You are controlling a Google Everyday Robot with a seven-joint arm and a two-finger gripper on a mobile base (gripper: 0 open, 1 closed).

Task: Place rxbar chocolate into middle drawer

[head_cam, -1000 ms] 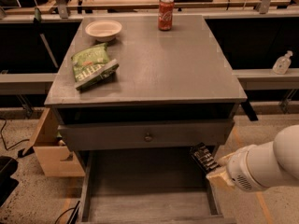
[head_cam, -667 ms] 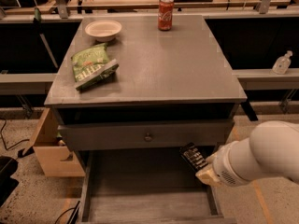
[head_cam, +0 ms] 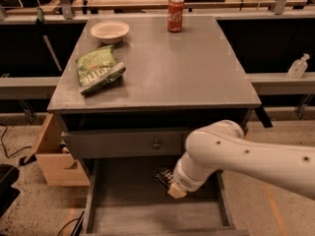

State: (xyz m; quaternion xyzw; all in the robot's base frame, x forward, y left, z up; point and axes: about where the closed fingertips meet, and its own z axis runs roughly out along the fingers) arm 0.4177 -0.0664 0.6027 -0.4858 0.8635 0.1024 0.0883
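The rxbar chocolate (head_cam: pixel 161 175), a small flat bar in a black wrapper, hangs tilted over the open middle drawer (head_cam: pixel 133 216), above its right half. My gripper (head_cam: pixel 173 187) is shut on the bar's right end and reaches down into the drawer opening. The white arm comes in from the right and hides the drawer's right back corner. The drawer's bare plank floor shows in front of and to the left of the bar.
A closed grey drawer front with a round knob (head_cam: pixel 156 144) sits just above the bar. On the tabletop are a green chip bag (head_cam: pixel 98 69), a white bowl (head_cam: pixel 110 31) and a red soda can (head_cam: pixel 175 14). A cardboard box (head_cam: pixel 56 156) stands on the floor to the left.
My arm has swung left from the drawer's right edge toward its middle, carrying the bar with it and slightly lower into the opening.
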